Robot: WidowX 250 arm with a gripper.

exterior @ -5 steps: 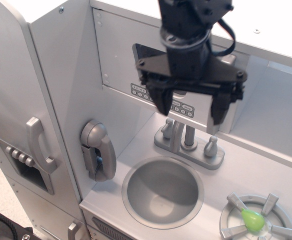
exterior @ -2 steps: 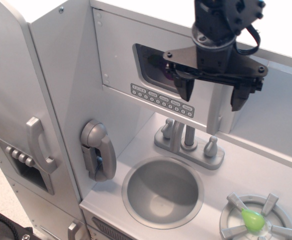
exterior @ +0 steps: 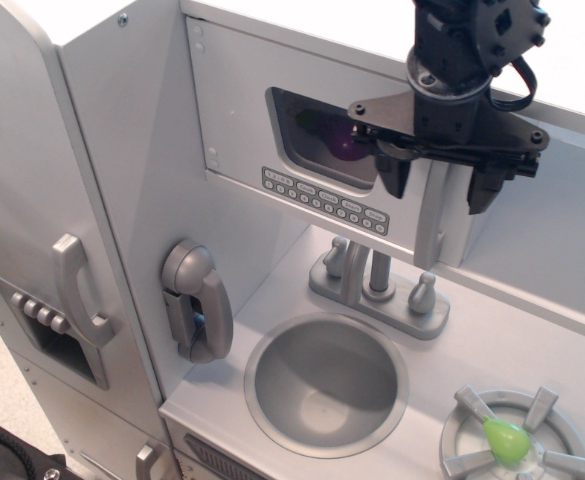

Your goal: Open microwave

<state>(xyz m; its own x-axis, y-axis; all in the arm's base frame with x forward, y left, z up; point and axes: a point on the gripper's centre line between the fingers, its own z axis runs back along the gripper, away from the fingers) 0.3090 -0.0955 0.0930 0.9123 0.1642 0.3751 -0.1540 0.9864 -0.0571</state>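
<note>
The microwave [exterior: 247, 110] is the grey compartment at the top, with a flat door, a dark rounded window [exterior: 317, 135] and a row of small buttons [exterior: 322, 198]. The door looks shut. Its vertical silver handle [exterior: 429, 228] runs down the door's right edge. My black gripper [exterior: 436, 197] hangs from above at that handle. It is open, with one finger [exterior: 392, 178] left of the handle and the other finger [exterior: 480, 192] right of it. I cannot tell whether either finger touches the handle.
A grey wall phone [exterior: 194, 300] hangs on the left wall. Below are a round sink [exterior: 325, 385] with a faucet [exterior: 375, 280]. A burner [exterior: 512, 440] with a green piece is at the front right. The tall fridge door [exterior: 32, 250] with its handle [exterior: 77, 290] stands at the left.
The gripper has moved right and slightly up, from in front of the window and buttons to the handle at the door's right edge. It stays open. The door has not moved.
</note>
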